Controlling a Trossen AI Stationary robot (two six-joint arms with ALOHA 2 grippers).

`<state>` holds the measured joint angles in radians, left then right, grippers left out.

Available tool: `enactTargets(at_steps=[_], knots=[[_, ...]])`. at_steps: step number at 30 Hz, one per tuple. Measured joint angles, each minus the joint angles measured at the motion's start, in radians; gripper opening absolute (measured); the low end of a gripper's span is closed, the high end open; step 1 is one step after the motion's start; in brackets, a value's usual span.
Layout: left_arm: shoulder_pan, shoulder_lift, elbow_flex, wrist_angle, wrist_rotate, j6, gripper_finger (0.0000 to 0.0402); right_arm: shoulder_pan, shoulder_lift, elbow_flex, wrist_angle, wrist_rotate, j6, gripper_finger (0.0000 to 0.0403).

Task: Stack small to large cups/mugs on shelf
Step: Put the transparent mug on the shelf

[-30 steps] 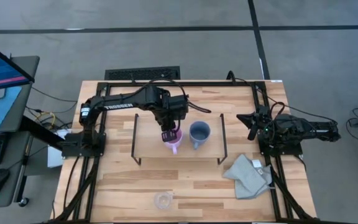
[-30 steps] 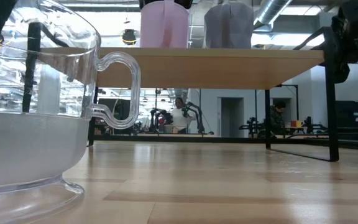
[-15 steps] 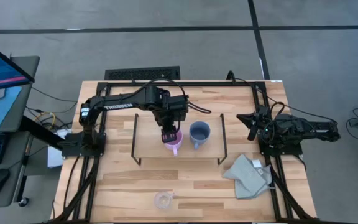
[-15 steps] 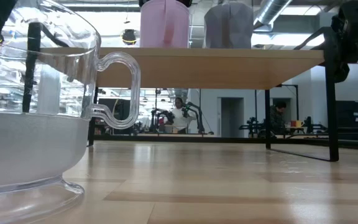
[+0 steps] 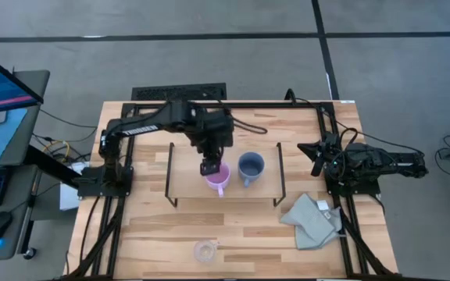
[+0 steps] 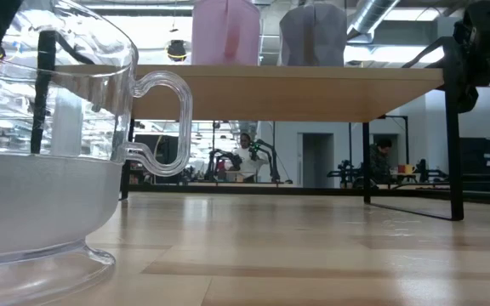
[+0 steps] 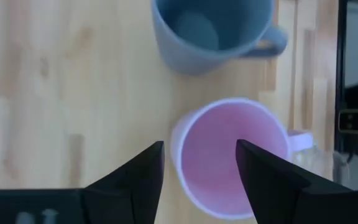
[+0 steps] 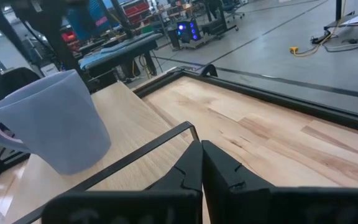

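The pink-purple mug point(image 5: 218, 179) stands upright on the shelf's wooden top point(image 5: 190, 187). The blue-grey mug point(image 5: 250, 166) stands on its base to the right of it. My left gripper point(image 5: 209, 166) hangs open just above the pink mug point(image 7: 232, 155), clear of it. One finger is over the mug's inside and the other is outside its rim. The blue-grey mug point(image 7: 210, 31) lies beyond the fingers. The clear glass cup point(image 5: 205, 250) stands on the table near its front edge. My right gripper point(image 5: 316, 158) waits shut at the table's right side.
A grey-green cloth point(image 5: 312, 221) lies crumpled at the near right of the table. The shelf point(image 6: 287, 89) stands on thin black wire legs point(image 6: 454, 144) with open space beneath it. The glass cup point(image 6: 49, 144) fills the low view's left side.
My left gripper has opened, let go of the pink mug's rim and risen straight above it. The mug stays upright in its place on the shelf.
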<state>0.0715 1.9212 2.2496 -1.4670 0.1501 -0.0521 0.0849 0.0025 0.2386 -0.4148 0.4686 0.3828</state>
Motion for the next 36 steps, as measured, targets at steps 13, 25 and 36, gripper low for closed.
enactTargets(at_steps=[13, 25, 36], knots=[[-0.041, -0.085, 0.074, -0.04, 0.022, -0.007, 0.019, 0.0, 0.0, 0.0, 0.004, 0.0, 0.0, 0.0024], [-0.134, -0.199, 0.103, -0.062, -0.103, -0.061, 0.019, 0.0, 0.0, 0.019, 0.005, 0.0, 0.001, 0.0023], [-0.349, -0.294, 0.102, -0.052, -0.488, -0.192, 0.019, 0.0, 0.0, 0.043, 0.006, 0.0, 0.001, 0.0024]])
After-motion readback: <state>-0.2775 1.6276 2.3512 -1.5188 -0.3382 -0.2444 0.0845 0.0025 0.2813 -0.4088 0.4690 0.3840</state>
